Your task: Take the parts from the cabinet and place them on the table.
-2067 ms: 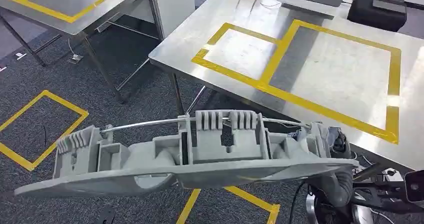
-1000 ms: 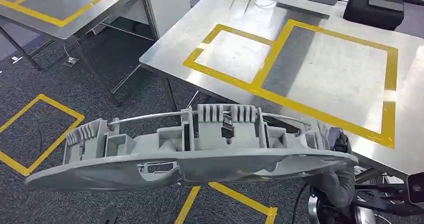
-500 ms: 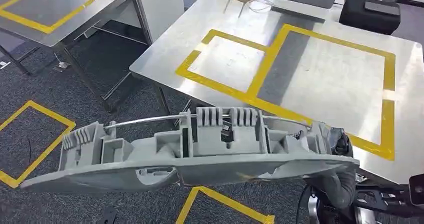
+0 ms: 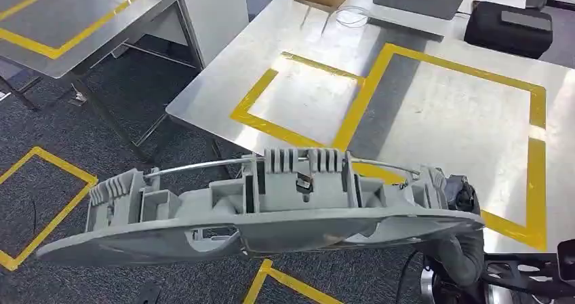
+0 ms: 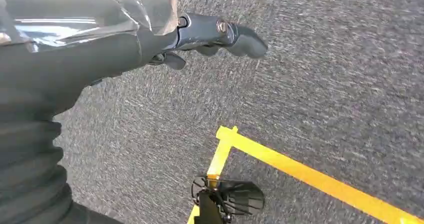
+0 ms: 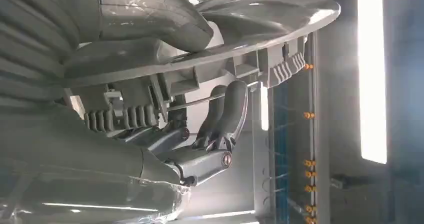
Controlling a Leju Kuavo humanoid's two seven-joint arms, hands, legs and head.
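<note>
The right hand (image 6: 210, 134) grasps the long grey plastic part (image 4: 258, 209) by its 3 o'clock end, short of the steel table's (image 4: 224, 80) near edge; taped squares lie bare. The left hand (image 5: 210, 34) hangs released over carpet (image 5: 325, 84).

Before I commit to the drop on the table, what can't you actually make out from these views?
- Right hand: the head view has it behind the grey part; only the wrist view shows the fingers on it.
- Table: its near edge is hidden by the part.
- Left hand: only the wrist view shows it open and empty.
</note>
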